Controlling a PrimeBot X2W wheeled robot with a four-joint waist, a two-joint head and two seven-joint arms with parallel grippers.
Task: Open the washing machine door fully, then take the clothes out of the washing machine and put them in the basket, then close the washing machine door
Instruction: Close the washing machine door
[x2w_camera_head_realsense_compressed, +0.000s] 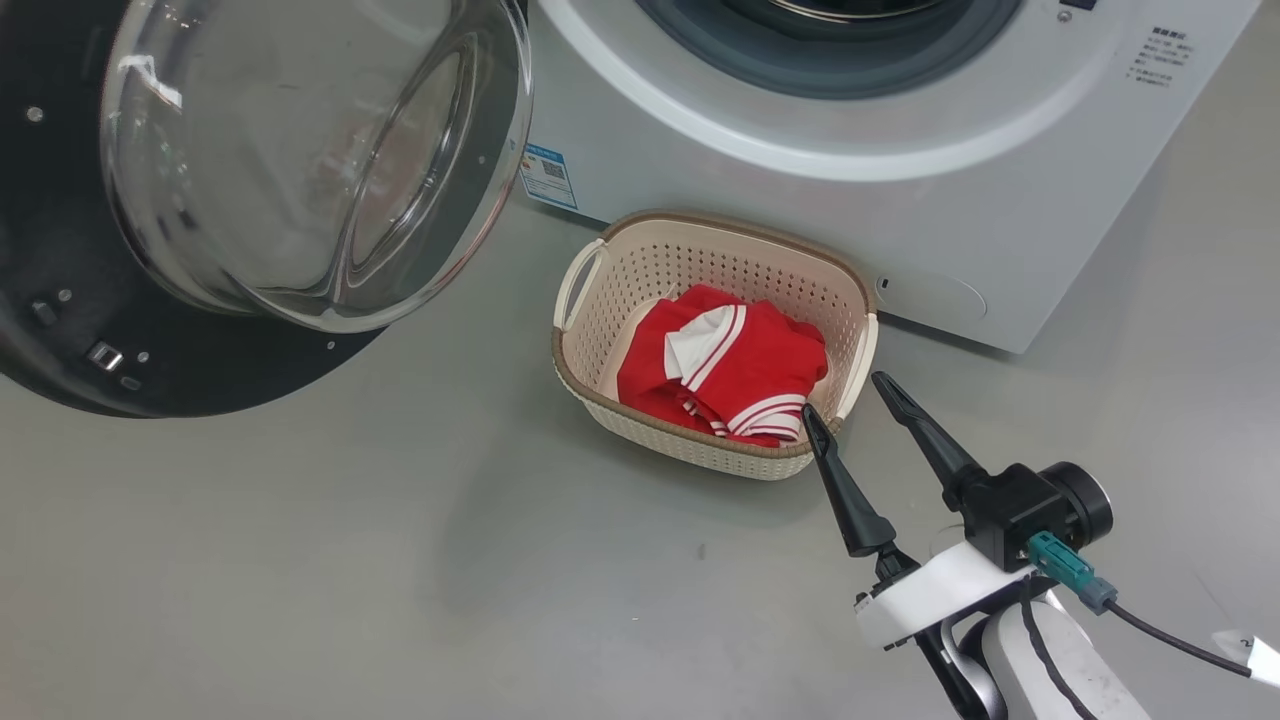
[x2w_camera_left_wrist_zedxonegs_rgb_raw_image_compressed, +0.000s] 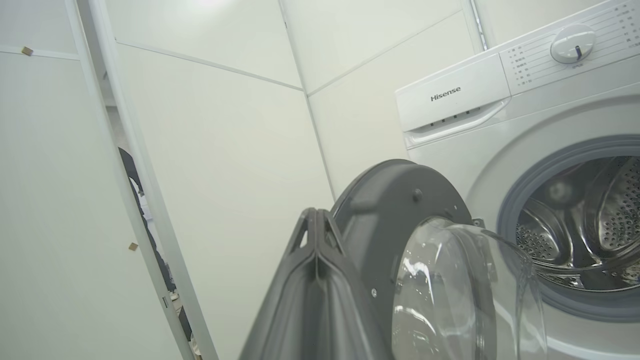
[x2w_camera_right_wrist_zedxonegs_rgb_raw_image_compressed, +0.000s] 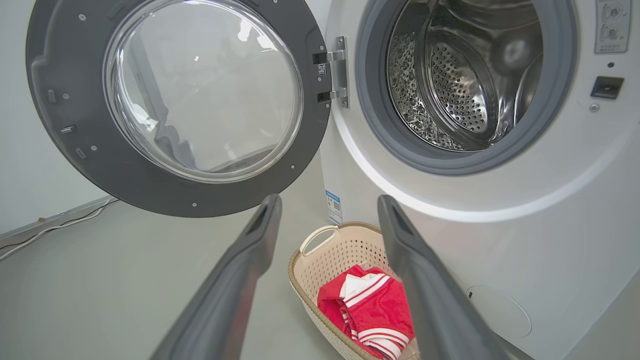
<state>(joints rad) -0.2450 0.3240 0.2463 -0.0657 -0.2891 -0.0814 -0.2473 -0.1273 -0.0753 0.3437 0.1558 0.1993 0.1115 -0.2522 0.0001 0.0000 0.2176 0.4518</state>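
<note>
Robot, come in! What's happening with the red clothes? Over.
Right gripper open, empty, by basket. Left gripper shut, empty. Clothes in basket; drum looks empty; door wide open. Basket low under door's swing, looks clear.

place: laundry area | cues: washing machine (x2w_camera_right_wrist_zedxonegs_rgb_raw_image_compressed: 500, 250), basket (x2w_camera_head_realsense_compressed: 640, 270), white wall panels (x2w_camera_left_wrist_zedxonegs_rgb_raw_image_compressed: 225, 150)

Right gripper (x2w_camera_head_realsense_compressed: 845, 395): two long dark fingers spread wide, nothing between them, pointing up and slightly left in the head view. Right forearm (x2w_camera_head_realsense_compressed: 1045, 655): pale, rising from the lower right edge. Left gripper (x2w_camera_left_wrist_zedxonegs_rgb_raw_image_compressed: 316, 215): fingers pressed together, tips touching, empty.
</note>
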